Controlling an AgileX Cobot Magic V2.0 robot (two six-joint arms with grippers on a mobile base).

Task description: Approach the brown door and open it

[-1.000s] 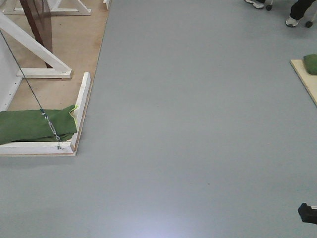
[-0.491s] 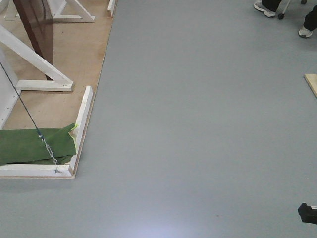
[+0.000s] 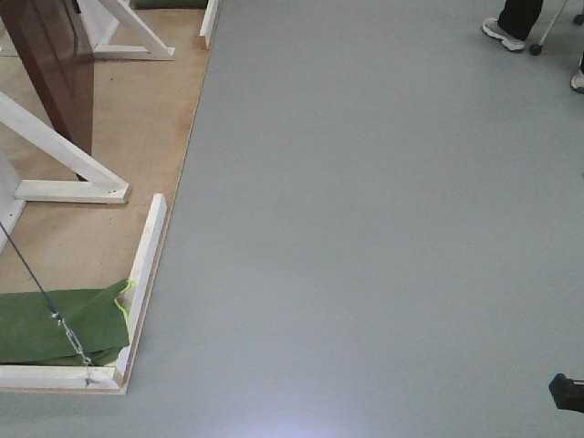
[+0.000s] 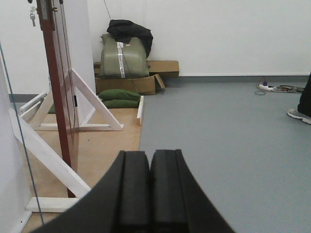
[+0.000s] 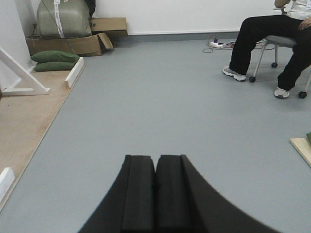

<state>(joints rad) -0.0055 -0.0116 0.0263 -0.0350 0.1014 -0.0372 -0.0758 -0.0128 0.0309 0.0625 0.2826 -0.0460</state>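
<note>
The brown door (image 4: 59,87) stands ahead on the left in the left wrist view, seen nearly edge-on, glossy reddish-brown, with keys (image 4: 32,18) hanging near its top. Its lower part (image 3: 57,64) shows at the top left of the front view, on a plywood floor panel (image 3: 119,137). My left gripper (image 4: 149,155) is shut with nothing between its fingers, well short of the door. In the right wrist view my right gripper (image 5: 155,158) is also shut and empty, over bare grey floor. A dark bit of the right arm (image 3: 568,392) shows at the front view's lower right.
White wooden braces (image 3: 64,155) and a low white frame (image 3: 141,265) prop the door stand. A green bag (image 3: 55,324) and a tensioned cable (image 3: 46,297) lie at the near corner. Cardboard boxes (image 4: 146,77) and green sacks (image 4: 119,97) sit by the far wall. A seated person (image 5: 272,43) is to the right.
The base has rolled forward: the door stand, green bag and frame have slid down and nearer in the front view. The pale panel at the right edge has left the view.
</note>
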